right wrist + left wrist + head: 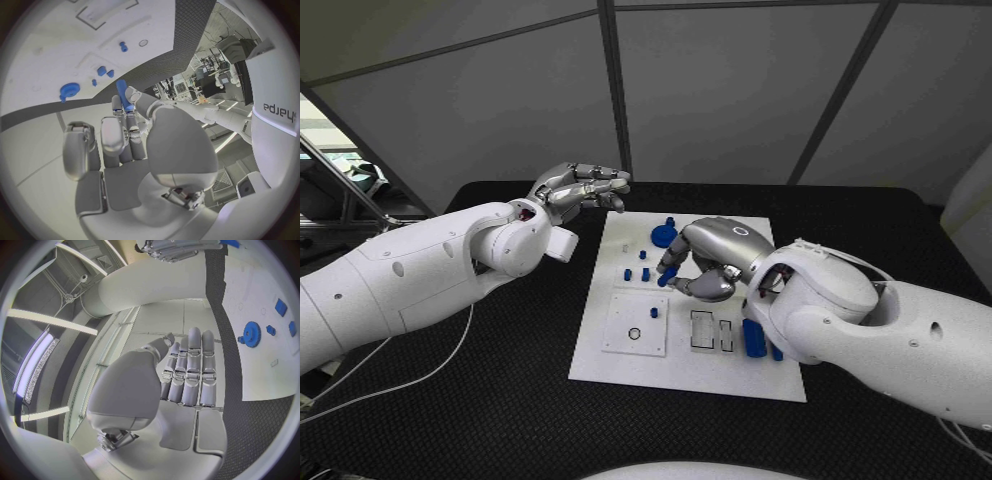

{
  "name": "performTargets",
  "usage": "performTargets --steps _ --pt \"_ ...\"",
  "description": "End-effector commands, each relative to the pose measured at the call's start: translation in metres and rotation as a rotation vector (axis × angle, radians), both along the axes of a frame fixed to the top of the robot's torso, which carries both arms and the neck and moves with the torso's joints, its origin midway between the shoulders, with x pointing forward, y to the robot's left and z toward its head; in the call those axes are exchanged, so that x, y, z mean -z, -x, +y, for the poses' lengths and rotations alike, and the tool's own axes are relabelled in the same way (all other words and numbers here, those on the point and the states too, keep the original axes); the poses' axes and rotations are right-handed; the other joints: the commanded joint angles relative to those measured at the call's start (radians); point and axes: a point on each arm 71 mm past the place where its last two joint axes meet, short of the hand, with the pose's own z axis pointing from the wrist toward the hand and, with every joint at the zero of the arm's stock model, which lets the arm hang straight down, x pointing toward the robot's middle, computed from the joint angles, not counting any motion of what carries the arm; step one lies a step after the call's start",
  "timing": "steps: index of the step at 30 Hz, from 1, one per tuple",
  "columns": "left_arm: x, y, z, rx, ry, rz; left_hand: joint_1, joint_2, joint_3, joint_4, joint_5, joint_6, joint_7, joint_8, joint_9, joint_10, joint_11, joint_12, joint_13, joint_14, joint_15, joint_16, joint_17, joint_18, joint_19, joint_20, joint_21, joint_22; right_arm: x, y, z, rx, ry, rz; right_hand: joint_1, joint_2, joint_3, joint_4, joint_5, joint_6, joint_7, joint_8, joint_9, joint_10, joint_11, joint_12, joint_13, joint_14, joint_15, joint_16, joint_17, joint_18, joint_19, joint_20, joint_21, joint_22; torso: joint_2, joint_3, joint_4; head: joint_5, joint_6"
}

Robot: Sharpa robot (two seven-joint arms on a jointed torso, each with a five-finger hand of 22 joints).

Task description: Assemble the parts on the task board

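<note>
The white task board [678,375] lies in the middle of the black table. My right hand [708,262] hovers over its middle and pinches a short blue rod [123,95] between thumb and fingers; the rod's end [669,275] pokes out toward the board. A blue gear [664,236] stands near the board's far edge, and it appears again as the gear [69,90] and the gear [252,334]. Small blue parts [638,273] sit beside the right hand. My left hand [581,187] is raised beyond the board's far left corner, fingers [190,371] stretched out with nothing in them.
Two longer blue parts [756,337] lie at the board's right side, next to rectangular slots [702,329]. A square inset with a small ring [636,333] sits at the near left. Black table [473,400] surrounds the board.
</note>
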Motion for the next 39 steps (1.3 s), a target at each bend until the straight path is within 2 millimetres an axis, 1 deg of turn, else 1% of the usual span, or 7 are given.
performTargets --steps 1,5,8,13,22,28,39 --pt "-0.001 0.0 -0.003 0.012 0.01 -0.003 0.004 0.002 -0.001 -0.004 0.001 -0.004 0.003 -0.004 0.001 -0.006 -0.002 -0.002 -0.002 0.006 0.002 -0.001 -0.001 0.001 -0.002 0.006 -0.007 -0.001 0.01 0.004 0.012 -0.068 -0.024 0.044 0.01 0.002 0.006 -0.002 0.004 0.001 0.004 -0.007 0.002 0.017 -0.01 -0.003 0.001 0.015 -0.006 -0.002 -0.001 -0.01 0.039 -0.007 -0.003 0.128 0.0 -0.0003 0.002 0.006 -0.003" --pt "-0.001 -0.001 -0.006 0.018 0.013 -0.003 0.004 0.002 -0.001 -0.004 0.001 -0.004 0.003 -0.004 0.001 -0.006 -0.002 -0.002 -0.002 0.006 0.002 -0.001 -0.001 0.001 -0.002 0.006 -0.007 -0.001 0.029 0.009 0.026 -0.113 0.003 0.084 0.009 0.002 0.01 -0.003 0.004 -0.002 0.006 -0.01 0.001 0.015 -0.008 -0.007 0.001 0.014 -0.006 -0.003 -0.003 -0.01 0.038 -0.007 -0.004 0.128 0.001 0.0003 0.001 0.012 -0.006" --pt "-0.001 -0.001 -0.008 0.021 0.014 -0.003 0.004 0.002 -0.001 -0.004 0.001 -0.004 0.003 -0.004 0.001 -0.006 -0.002 -0.002 -0.002 0.006 0.002 -0.001 -0.001 0.001 -0.002 0.006 -0.007 -0.001 0.037 0.009 0.031 -0.126 0.014 0.098 0.009 0.003 0.011 -0.003 0.004 -0.003 0.006 -0.011 0.001 0.014 -0.008 -0.009 0.001 0.014 -0.006 -0.004 -0.005 -0.01 0.038 -0.007 -0.005 0.127 0.001 0.0009 -0.0018 0.018 -0.009" --pt "-0.001 -0.001 -0.01 0.026 0.016 -0.002 0.006 0.003 -0.001 -0.006 0.0 -0.004 0.003 -0.004 0.001 -0.006 -0.002 -0.002 -0.002 0.007 0.002 -0.004 -0.001 0.002 -0.002 0.006 -0.007 -0.001 0.047 0.008 0.037 -0.139 0.035 0.113 0.009 0.003 0.012 -0.003 0.004 -0.004 0.007 -0.013 0.001 0.013 -0.007 -0.011 0.001 0.014 -0.006 -0.003 -0.004 -0.01 0.038 -0.007 -0.005 0.126 0.001 0.0014 -0.001 0.022 -0.011" --pt "-0.001 -0.001 -0.012 0.03 0.018 -0.001 0.006 0.003 -0.001 -0.006 0.0 -0.004 0.003 -0.004 0.001 -0.006 -0.002 -0.002 -0.002 0.007 0.002 -0.004 -0.001 0.002 -0.002 0.006 -0.007 -0.001 0.056 0.005 0.042 -0.144 0.062 0.117 0.008 0.003 0.013 -0.003 0.004 -0.005 0.007 -0.014 0.001 0.012 -0.006 -0.013 0.001 0.013 -0.005 -0.004 -0.006 -0.01 0.038 -0.006 -0.005 0.126 0.001 0.0022 -0.0006 0.024 -0.014" --pt "-0.001 -0.001 -0.012 0.032 0.018 0.0 0.006 0.003 -0.001 -0.006 0.0 -0.004 0.003 -0.004 0.001 -0.006 -0.002 -0.002 -0.002 0.007 0.002 -0.004 -0.001 0.002 -0.002 0.006 -0.007 -0.001 0.063 0.007 0.043 -0.15 0.088 0.133 0.007 0.003 0.014 -0.003 0.004 -0.006 0.008 -0.014 0.001 0.011 -0.006 -0.013 0.001 0.013 -0.005 -0.004 -0.005 -0.01 0.038 -0.006 -0.005 0.127 0.001 0.0011 -0.0016 0.022 -0.016" --pt "0.0 -0.001 -0.012 0.031 0.016 0.001 0.006 0.003 -0.001 -0.006 0.0 -0.004 0.003 -0.004 0.001 -0.006 -0.002 -0.002 -0.002 0.007 0.002 -0.004 -0.001 0.002 -0.002 0.006 -0.007 -0.001 0.067 0.004 0.041 -0.138 0.119 0.138 0.006 0.003 0.014 -0.003 0.004 -0.006 0.008 -0.015 0.001 0.011 -0.006 -0.014 0.001 0.013 -0.005 -0.003 -0.004 -0.01 0.038 -0.006 -0.004 0.128 0.0 0.0011 -0.0017 0.023 -0.018"
